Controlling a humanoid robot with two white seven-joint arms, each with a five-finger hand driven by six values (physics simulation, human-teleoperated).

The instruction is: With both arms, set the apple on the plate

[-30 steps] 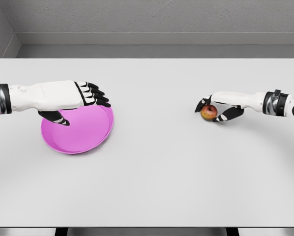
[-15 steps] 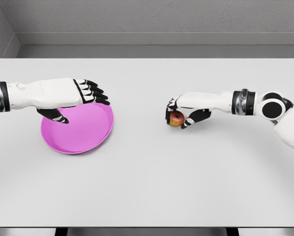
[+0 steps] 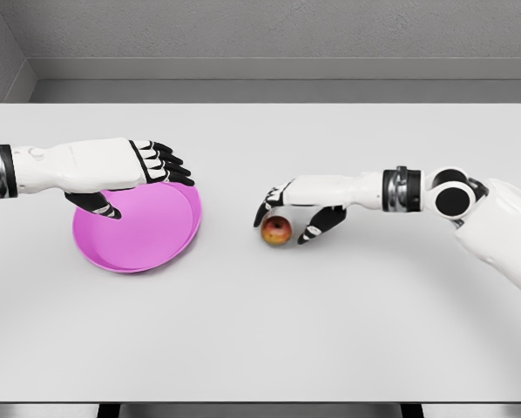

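Apple [image 3: 276, 231]: seen on the white worktop [image 3: 269, 331], about at the middle, red with a yellow-green patch, lying just under the right hand.
Right hand [image 3: 288, 209]: reached in from the right edge, stretched out above the apple; the fingers are spread and curved downward over the fruit, the thumb to the apple's right. No closed grip on the apple can be made out; whether the fingertips touch it cannot be told.
Apple relative to right hand: below the palm, between the dark fingertips on the left and the thumb on the right.
Plate [image 3: 152, 239]: pink and round, set on the worktop well to the left of the apple, apart from it.
Left hand [image 3: 143, 170]: brought in from the left edge, held flat over the plate's upper part; the fingers are extended and loosely together, the thumb hangs toward the plate, and nothing is held.
Between apple and plate: only a bare strip of worktop is seen.
Obstruction: part of the plate's upper rim is covered from view by the left hand and forearm.
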